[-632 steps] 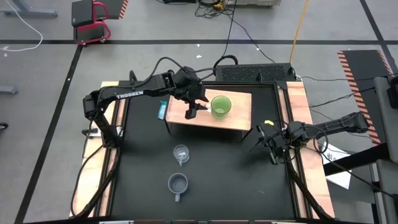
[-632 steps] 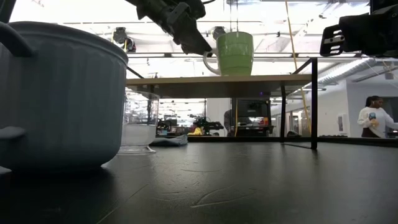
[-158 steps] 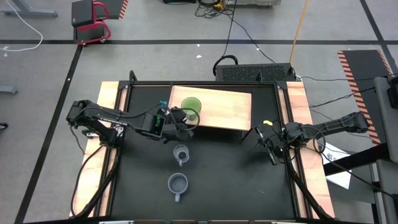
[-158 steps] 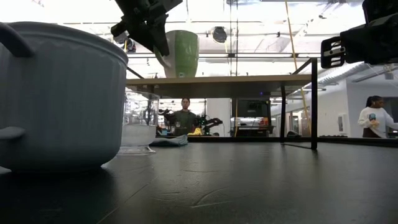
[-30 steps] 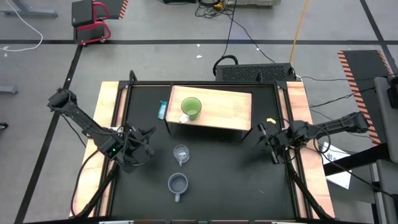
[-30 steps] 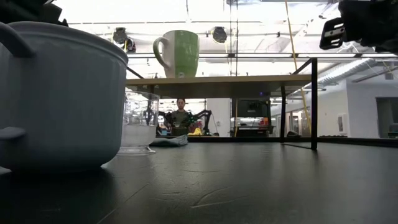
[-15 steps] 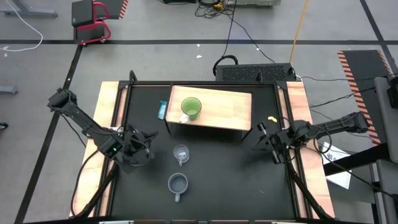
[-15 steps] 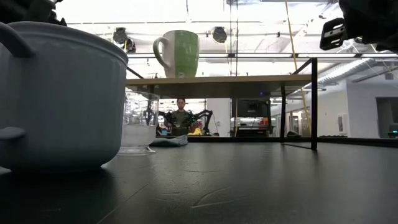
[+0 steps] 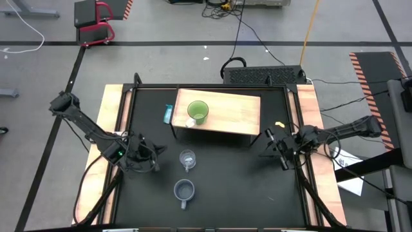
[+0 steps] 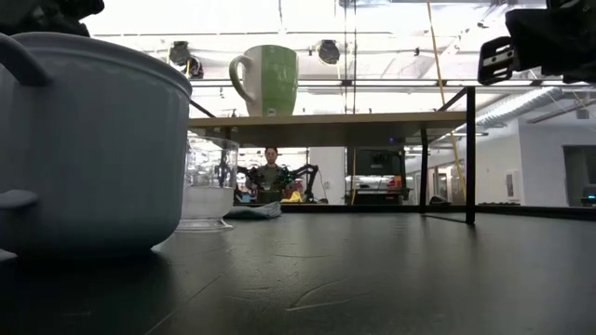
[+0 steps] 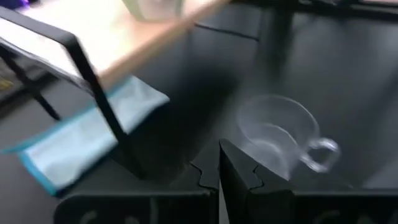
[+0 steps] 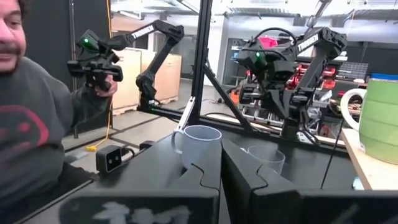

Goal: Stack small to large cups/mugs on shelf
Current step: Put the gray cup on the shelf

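Note:
The lime-green mug (image 9: 197, 113) stands upright on the left part of the tan shelf (image 9: 235, 116). On the black tabletop in front of the shelf stand the clear glass cup (image 9: 187, 159) and, nearer the front edge, the grey-blue mug (image 9: 184, 190). My left gripper (image 9: 153, 156) hovers shut a little to the left of the glass cup (image 11: 277, 140) and points toward it. My right gripper (image 9: 267, 145) hangs shut above the table's right side, off the shelf's right front corner, with nothing in it.
A light blue cloth (image 9: 168, 114) lies on the tabletop by the shelf's left legs (image 11: 93, 81). A person (image 12: 37, 124) sits beyond the table's front edge. Bare black tabletop lies between the cups and my right gripper.
My left gripper has swung at the wrist from pointing toward the shelf to pointing toward the glass cup, shifting slightly toward the table's near edge. It has stayed shut. The cups and the shelf have not moved.

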Robot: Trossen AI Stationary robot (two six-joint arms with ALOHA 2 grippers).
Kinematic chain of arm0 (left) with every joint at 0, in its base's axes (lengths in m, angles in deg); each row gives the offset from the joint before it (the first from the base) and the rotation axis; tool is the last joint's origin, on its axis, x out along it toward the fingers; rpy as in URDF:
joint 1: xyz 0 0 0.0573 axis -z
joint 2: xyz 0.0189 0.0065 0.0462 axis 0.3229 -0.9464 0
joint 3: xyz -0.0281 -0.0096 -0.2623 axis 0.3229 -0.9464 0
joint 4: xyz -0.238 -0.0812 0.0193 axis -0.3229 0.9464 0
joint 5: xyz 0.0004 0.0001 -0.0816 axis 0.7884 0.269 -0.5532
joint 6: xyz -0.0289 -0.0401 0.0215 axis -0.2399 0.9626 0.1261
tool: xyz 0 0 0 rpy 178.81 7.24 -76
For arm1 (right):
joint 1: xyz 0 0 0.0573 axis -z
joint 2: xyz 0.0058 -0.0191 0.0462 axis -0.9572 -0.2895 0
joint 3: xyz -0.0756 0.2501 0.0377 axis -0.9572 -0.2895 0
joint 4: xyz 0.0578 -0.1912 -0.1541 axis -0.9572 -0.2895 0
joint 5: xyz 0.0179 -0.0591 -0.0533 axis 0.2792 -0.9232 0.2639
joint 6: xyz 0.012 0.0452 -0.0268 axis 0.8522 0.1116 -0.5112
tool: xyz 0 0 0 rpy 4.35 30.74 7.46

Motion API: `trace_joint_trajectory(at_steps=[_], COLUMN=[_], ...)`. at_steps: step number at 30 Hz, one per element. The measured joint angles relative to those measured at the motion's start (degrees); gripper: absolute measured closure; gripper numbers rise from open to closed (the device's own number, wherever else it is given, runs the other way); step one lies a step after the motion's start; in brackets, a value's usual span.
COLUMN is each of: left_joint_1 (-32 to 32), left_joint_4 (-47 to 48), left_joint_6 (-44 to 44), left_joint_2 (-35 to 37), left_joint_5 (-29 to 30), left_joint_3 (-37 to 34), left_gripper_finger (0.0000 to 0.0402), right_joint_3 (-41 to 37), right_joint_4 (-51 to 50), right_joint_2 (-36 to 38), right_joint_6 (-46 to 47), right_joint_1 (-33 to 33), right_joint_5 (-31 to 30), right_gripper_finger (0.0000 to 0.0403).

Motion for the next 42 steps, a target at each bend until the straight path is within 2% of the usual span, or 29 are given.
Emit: trace_joint_trajectory(at_steps=[3,6,11,17,25,35,42], left_joint_1=[0.15,0.48,0.48,0.50,0.92,4.78,4.37], left_joint_4=[-2.20,-7.85,-18.56,-27.16,-30.10,-34.78,-37.50], left_joint_6=[-1.84,-8.61,-20.44,-26.81,-27.73,-32.21,-29.08], left_joint_2=[-1.07,-2.57,-5.16,-8.92,-12.10,-12.06,-12.05], left_joint_5=[-2.16,-4.82,-13.54,-20.84,-21.41,-23.07,-21.48], left_joint_3=[0.00,0.00,0.00,0.02,0.02,0.01,0.02], left_gripper_finger=[0.0394,0.0395,0.0397,0.0398,0.0397,0.0400,0.0394], right_joint_3=[-0.01,-0.01,0.00,-0.01,-0.01,-0.01,-0.01], right_joint_4=[0.83,1.16,1.14,1.14,1.11,1.05,1.10], right_joint_2=[-1.05,-1.64,-2.40,-3.45,-3.75,-3.81,-3.81], right_joint_6=[0.03,0.05,0.05,-0.22,-0.21,-0.19,-0.19], right_joint_1=[0.00,0.00,0.00,0.00,0.00,0.00,0.00], right_joint_5=[0.00,0.00,0.00,0.00,0.00,0.00,0.00], right_gripper_finger=[0.0403,0.0403,0.0403,0.0403,0.0403,0.0403,0.0403])
